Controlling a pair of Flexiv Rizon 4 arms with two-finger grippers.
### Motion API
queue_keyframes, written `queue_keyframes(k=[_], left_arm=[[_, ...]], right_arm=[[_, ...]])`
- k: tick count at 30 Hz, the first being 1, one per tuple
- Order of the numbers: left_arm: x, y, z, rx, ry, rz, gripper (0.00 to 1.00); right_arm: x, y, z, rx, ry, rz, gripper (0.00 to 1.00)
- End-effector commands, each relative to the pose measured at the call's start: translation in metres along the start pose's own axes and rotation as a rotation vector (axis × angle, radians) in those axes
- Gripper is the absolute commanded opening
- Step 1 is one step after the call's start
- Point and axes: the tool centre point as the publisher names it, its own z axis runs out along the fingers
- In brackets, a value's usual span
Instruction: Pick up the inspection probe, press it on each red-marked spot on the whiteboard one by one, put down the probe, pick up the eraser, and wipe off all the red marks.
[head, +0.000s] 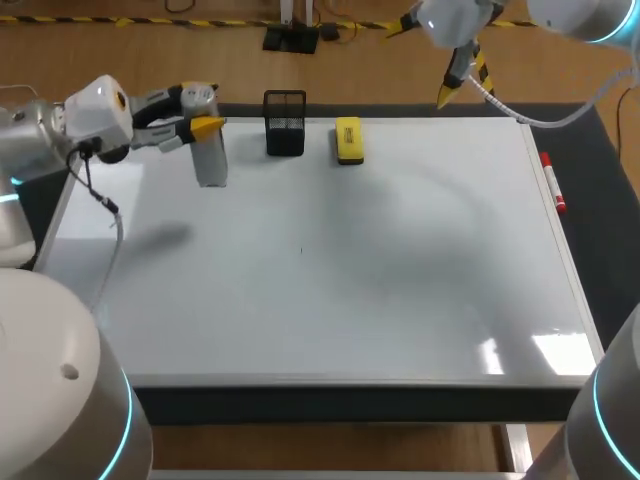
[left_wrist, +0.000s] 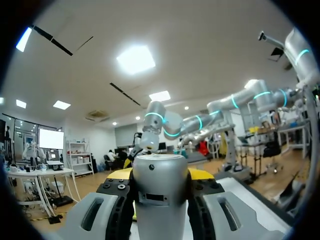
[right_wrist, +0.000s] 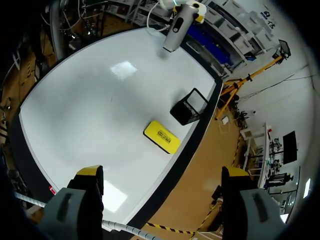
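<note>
My left gripper (head: 205, 125) is shut on the grey cylindrical probe (head: 211, 158), holding it upright over the whiteboard's (head: 330, 270) back left corner. In the left wrist view the probe (left_wrist: 160, 192) fills the space between the yellow-tipped fingers of the left gripper (left_wrist: 160, 175). The yellow eraser (head: 348, 140) lies flat near the board's back edge. I see no red marks on the board, only a tiny dark speck (head: 301, 250). My right gripper (head: 462, 80) hangs open and empty high above the back right; its wrist view (right_wrist: 162, 175) looks down on the eraser (right_wrist: 161, 136) and probe (right_wrist: 175, 32).
A black mesh holder (head: 285, 123) stands at the back edge between probe and eraser, also seen from the right wrist (right_wrist: 190, 106). A red marker (head: 553, 182) lies along the board's right rim. A dark mat (head: 610, 200) borders the board.
</note>
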Motion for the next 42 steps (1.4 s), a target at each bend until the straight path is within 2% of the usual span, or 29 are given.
queue_keyframes(k=[1, 6, 15, 28, 42], left_arm=[[-0.024, -0.003, 0.019, 0.002, 0.096, 0.01, 0.0], [-0.045, -0.006, 0.037, 0.034, 0.129, -0.006, 0.0], [-0.072, -0.003, 0.067, 0.042, 0.162, -0.005, 0.0], [-0.1, 0.006, 0.109, 0.048, 0.208, -0.017, 0.0], [-0.128, 0.026, 0.129, 0.048, 0.213, -0.043, 0.0]], right_arm=[[0.0, 0.0, -0.001, 0.003, 0.003, -0.001, 1.0], [0.0, 0.0, -0.001, 0.003, 0.003, -0.001, 1.0], [0.0, 0.0, -0.001, 0.003, 0.003, -0.001, 1.0], [0.0, 0.0, -0.001, 0.003, 0.003, -0.001, 1.0], [0.0, 0.0, -0.001, 0.003, 0.003, -0.001, 1.0]])
